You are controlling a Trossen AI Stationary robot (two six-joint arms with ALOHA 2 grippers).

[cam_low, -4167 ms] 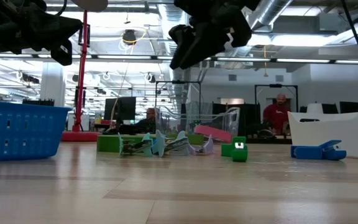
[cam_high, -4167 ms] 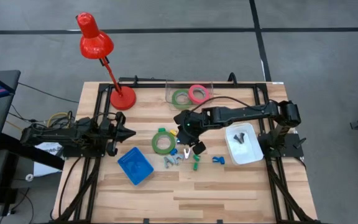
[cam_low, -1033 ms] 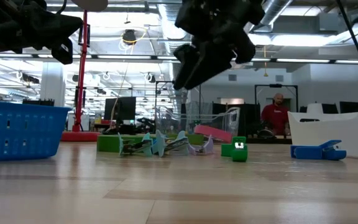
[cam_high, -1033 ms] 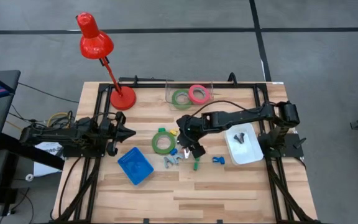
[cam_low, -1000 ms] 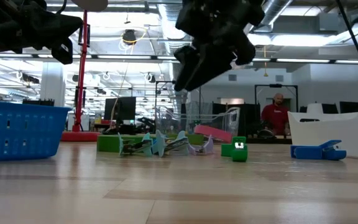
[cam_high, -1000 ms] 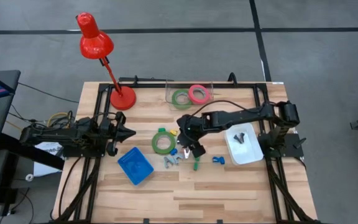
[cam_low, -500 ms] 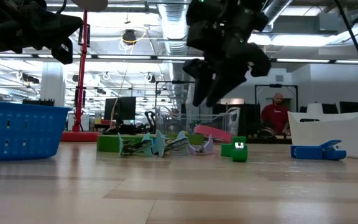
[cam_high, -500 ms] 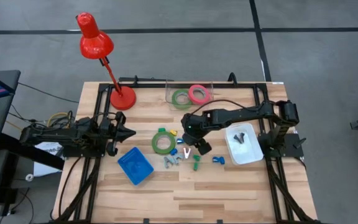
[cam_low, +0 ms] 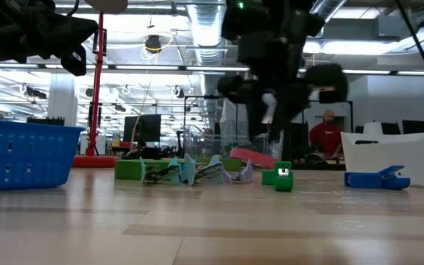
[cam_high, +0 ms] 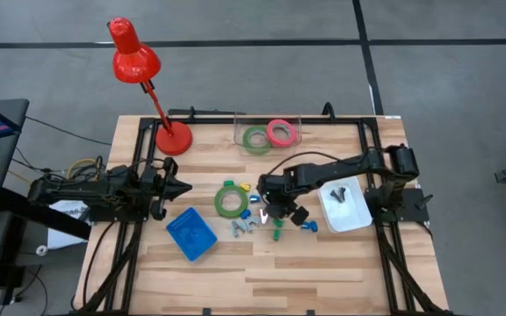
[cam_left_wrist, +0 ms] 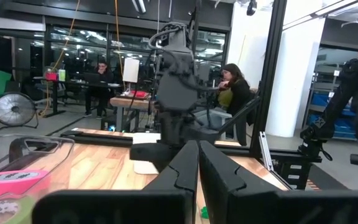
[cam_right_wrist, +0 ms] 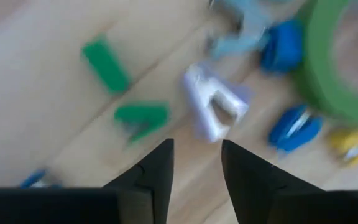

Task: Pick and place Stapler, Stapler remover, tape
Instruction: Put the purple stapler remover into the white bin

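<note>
Wooden table [cam_high: 323,263] on a grey floor, with an office room blurred far behind in the low view. Red lamp [cam_high: 139,66] at the back left corner. Blue basket [cam_high: 191,233] near the front left, white bin [cam_high: 351,217] on the right. Left hand [cam_high: 176,186] parked at the left edge, fingers pressed shut. Right hand [cam_high: 286,211] low over the small pieces in the middle, fingers a little apart, gripping nothing. One green tape ring [cam_high: 229,199] flat just left of it; green tape [cam_high: 255,139] and pink tape [cam_high: 279,132] side by side in a clear tray [cam_high: 299,123] at the back. Pale staple remover [cam_right_wrist: 215,112] just ahead of the fingers, blurry, open end toward them. Green pieces [cam_right_wrist: 106,65] and blue pieces [cam_right_wrist: 295,128] hard to name. Pile partly hidden under the arm from above.
</note>
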